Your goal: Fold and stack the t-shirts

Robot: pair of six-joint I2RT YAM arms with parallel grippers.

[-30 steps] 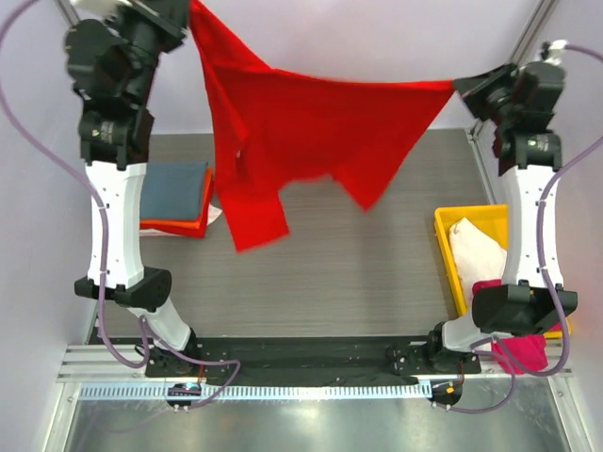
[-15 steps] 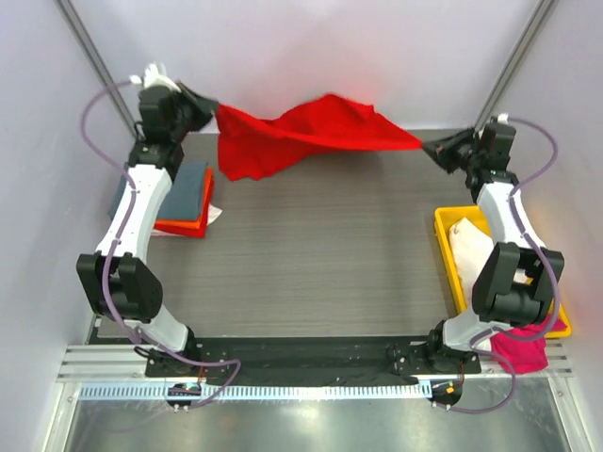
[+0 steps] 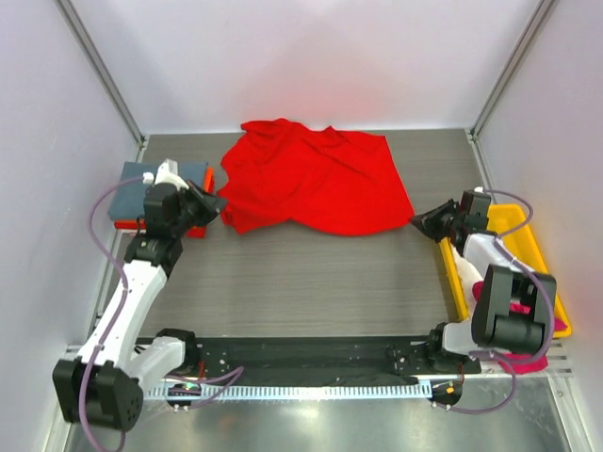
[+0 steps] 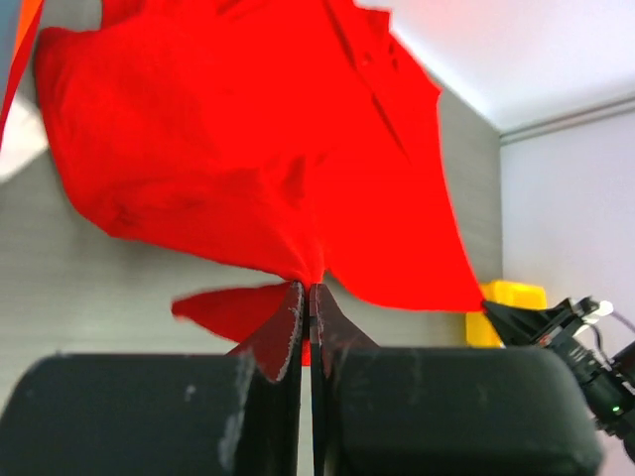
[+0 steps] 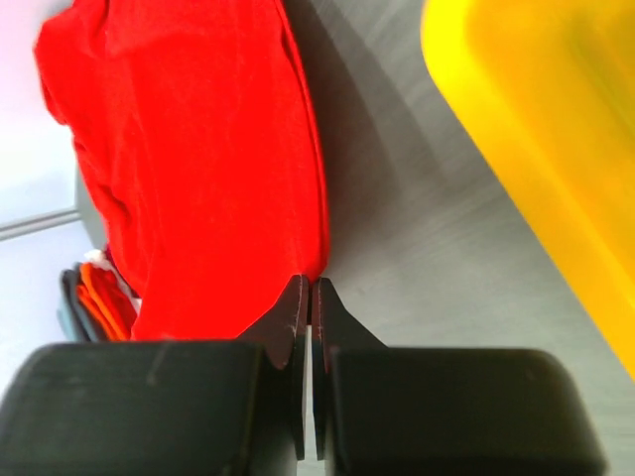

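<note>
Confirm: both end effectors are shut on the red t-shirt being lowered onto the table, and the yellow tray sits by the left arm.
No: the top external view shows the yellow tray by the right arm. The left end effector and right end effector are shut on the red t-shirt being lowered onto the table.

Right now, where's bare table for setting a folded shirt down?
Free: the table strip between the red t-shirt and the arm bases, across to the yellow tray. Crowded: back half under the shirt, folded stack back-left.
</note>
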